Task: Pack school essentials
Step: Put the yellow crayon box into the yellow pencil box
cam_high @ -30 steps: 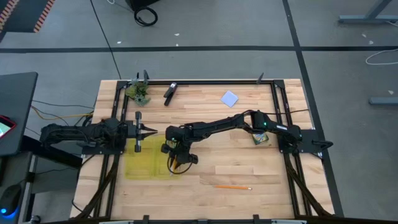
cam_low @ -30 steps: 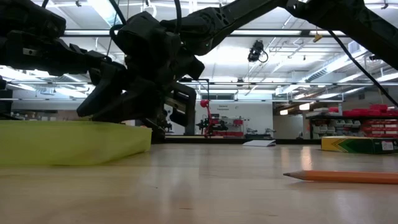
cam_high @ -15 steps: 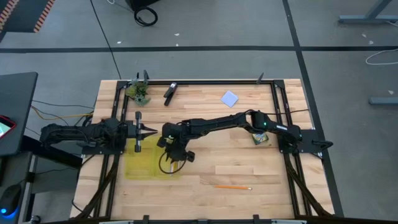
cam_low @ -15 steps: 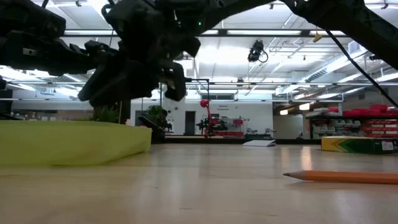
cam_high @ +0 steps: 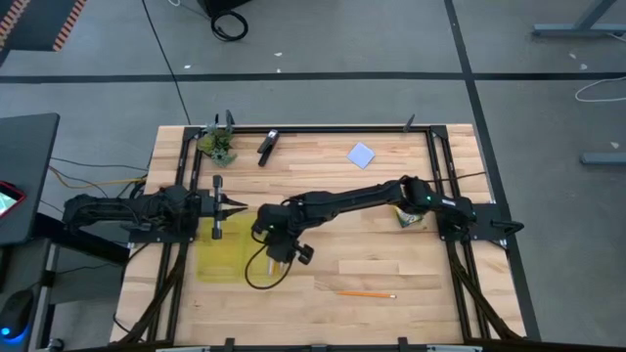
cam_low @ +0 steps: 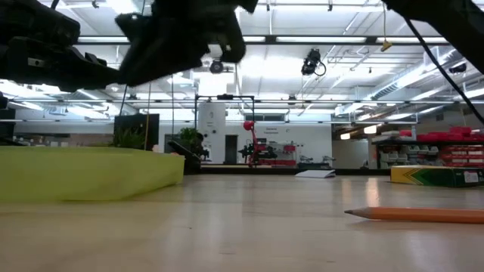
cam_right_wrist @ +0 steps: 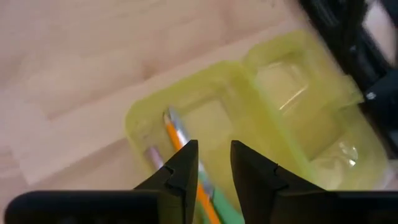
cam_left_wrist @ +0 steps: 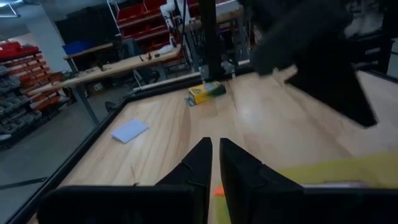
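A translucent yellow-green case [cam_high: 223, 259] lies open on the table's near left part. In the right wrist view the case [cam_right_wrist: 280, 93] holds an orange pencil [cam_right_wrist: 177, 134], a purple pen [cam_right_wrist: 152, 155] and something green [cam_right_wrist: 219, 205]. My right gripper [cam_right_wrist: 214, 163] hangs open above the case [cam_low: 83, 174] and touches nothing. My left gripper [cam_high: 243, 205] waits shut at the case's far edge, fingers [cam_left_wrist: 202, 158] pointing right. A second orange pencil [cam_high: 367, 293] lies flat near the front edge. The yellow crayon box [cam_high: 408, 219] and pale blue notepad [cam_high: 362, 154] lie farther off.
A black oblong tool [cam_high: 267, 147] and a green leafy clump [cam_high: 220, 147] lie at the far left. A dark frame [cam_high: 323, 129] runs along the table's edges. Bare wood stretches between the case and the loose pencil [cam_low: 416, 214].
My right gripper has risen from just above the table by the case's right edge to well above it; in the low view it climbs from table height to the picture's top. The case and the loose pencil have stayed put.
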